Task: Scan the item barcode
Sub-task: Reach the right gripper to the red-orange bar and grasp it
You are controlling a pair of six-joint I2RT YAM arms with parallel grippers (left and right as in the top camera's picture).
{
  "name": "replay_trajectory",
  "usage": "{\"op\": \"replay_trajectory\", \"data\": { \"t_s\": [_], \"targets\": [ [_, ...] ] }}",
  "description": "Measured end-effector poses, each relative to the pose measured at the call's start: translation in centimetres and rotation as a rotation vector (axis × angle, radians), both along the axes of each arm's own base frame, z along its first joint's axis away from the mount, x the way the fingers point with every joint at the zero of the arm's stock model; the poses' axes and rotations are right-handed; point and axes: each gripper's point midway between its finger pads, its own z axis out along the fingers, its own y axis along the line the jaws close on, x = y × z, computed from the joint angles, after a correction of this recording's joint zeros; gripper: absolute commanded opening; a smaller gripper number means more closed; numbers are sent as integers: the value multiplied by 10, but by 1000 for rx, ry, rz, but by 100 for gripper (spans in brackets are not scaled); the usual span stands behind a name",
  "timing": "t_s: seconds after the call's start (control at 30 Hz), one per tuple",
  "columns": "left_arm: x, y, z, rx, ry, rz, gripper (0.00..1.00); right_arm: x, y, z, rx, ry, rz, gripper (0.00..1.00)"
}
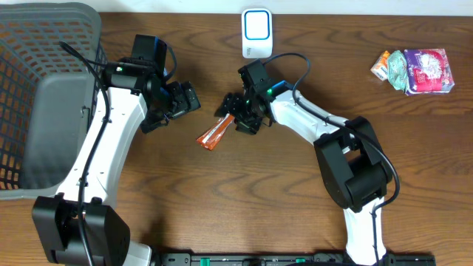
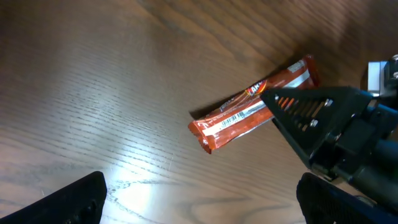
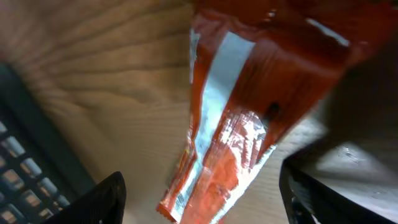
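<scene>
Closest to lens: orange-red foil snack bar with a silver strip (image 3: pixel 249 93), filling the right wrist view; blurred, print unreadable, one end cut off by the frame's top edge.
Hidden: far-right end of the bar covered by the right gripper (image 1: pixel 236 120) in the overhead view; barcode (image 2: pixel 231 120) visible only in the left wrist view, on the silver strip by the bar's near-left end.
Right jaws: partly open, straddling the bar's far-right end; bare wood showing between one finger (image 3: pixel 99 199) and the wrapper, so no pinch seen; contact on the other side hard to make out.
Left jaws: spread wide, fingertips (image 2: pixel 74 199) at the bottom corners of the left wrist view, nothing between them but brown wooden table (image 2: pixel 93 93); left gripper (image 1: pixel 172 111) just left of the bar, apart from it.
Bar position: lying on the table near its middle, between the two grippers.
Long axis: diagonal, near-left to far-right; silver strip running lengthwise, facing up.
Surroundings: grey plastic mesh basket (image 1: pixel 22 74) at the left, partly cut off; white rectangular device with a blue-ringed face (image 1: pixel 256 33) at the far edge; heap of coloured snack packets (image 1: pixel 414 70) far right, well apart.
</scene>
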Motion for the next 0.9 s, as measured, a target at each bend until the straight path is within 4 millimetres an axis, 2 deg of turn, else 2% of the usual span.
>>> {"op": "replay_trajectory", "data": {
  "t_s": [0.17, 0.3, 0.4, 0.57, 0.8, 0.9],
  "targets": [
    [0, 0, 0, 0, 0, 0, 98, -4, 6, -4, 21, 7, -40, 56],
    [0, 0, 0, 0, 0, 0, 98, -7, 7, -8, -9, 3, -64, 53],
    [0, 0, 0, 0, 0, 0, 98, -9, 9, -9, -28, -5, -69, 31],
    [0, 0, 0, 0, 0, 0, 98, -15, 5, -19, -72, 7, -72, 4],
    [0, 0, 0, 0, 0, 0, 98, -18, -8, -22, -154, -9, -21, 1],
    [0, 0, 0, 0, 0, 0, 98, -17, -36, -21, -279, -8, 17, 1]
  ]
}}
